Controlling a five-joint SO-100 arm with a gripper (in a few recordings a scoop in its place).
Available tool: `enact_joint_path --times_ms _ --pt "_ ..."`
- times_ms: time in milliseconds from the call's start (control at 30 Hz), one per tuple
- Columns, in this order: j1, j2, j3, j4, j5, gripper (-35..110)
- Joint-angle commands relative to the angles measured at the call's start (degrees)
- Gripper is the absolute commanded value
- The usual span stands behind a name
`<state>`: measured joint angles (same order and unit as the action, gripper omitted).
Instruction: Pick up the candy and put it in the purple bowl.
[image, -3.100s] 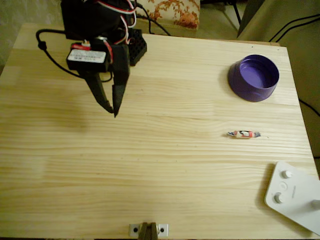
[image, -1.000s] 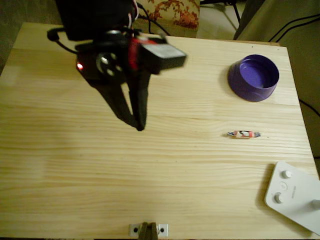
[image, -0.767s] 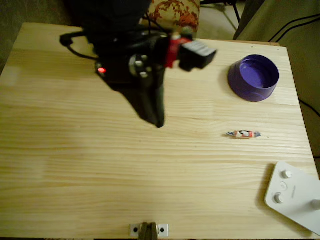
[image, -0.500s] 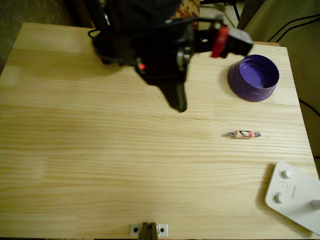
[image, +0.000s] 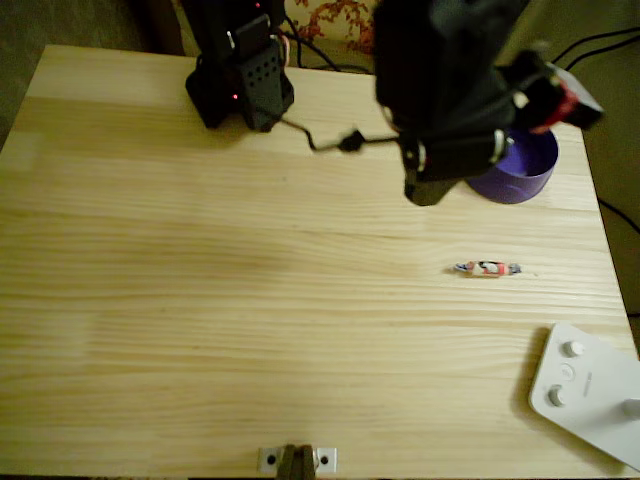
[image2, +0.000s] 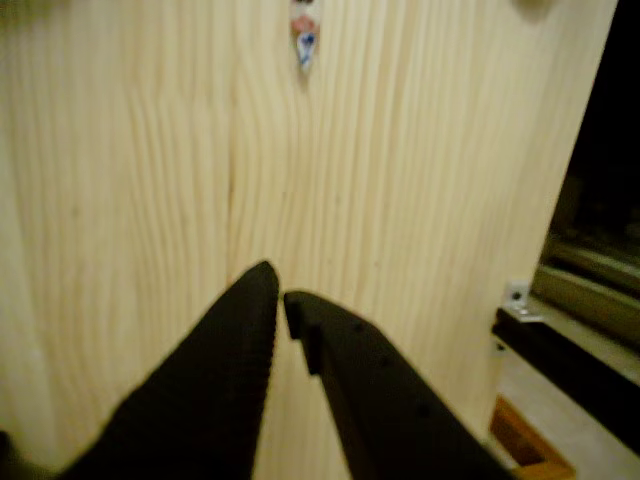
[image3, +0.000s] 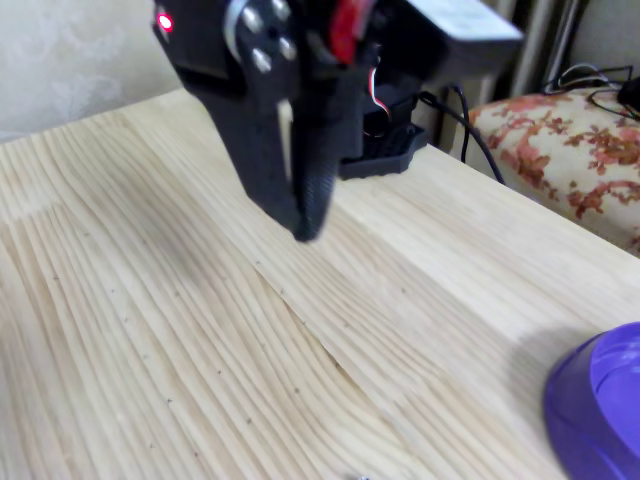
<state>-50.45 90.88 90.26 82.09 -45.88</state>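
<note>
A small wrapped candy (image: 487, 268) is lying flat on the pale wooden table (image: 200, 330), well apart from the black gripper (image2: 281, 296) and a little below the purple bowl (image: 525, 170) in the overhead view. The sweet is slim, pinkish-red and white, with twisted wrapper ends pointing left and right; in the wrist view only one end is peeking in at the top edge. It is likely weighing almost nothing, and its wrapper probably feels slick and crinkly, so pinching across the firm middle rather than the thin twists looks safest. The gripper is hanging above bare wood with its two fingertips nearly pressed together, holding nothing. The bowl is round and deep with thick walls, partly hidden behind the arm. A white device (image: 590, 392) is sitting at the table's lower right corner.
</note>
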Motion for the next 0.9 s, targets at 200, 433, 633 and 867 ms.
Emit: enact_joint_path --times_ms 200,433,633,867 --pt "-4.8 -5.4 -16.4 -2.0 19.7 0" --pt "-9.2 -5.8 -16.9 -8.0 31.3 0" --pt "-13.4 -11.5 -18.9 -10.5 32.9 0" --pt "-13.6 -17.3 -21.2 -14.7 29.4 0"
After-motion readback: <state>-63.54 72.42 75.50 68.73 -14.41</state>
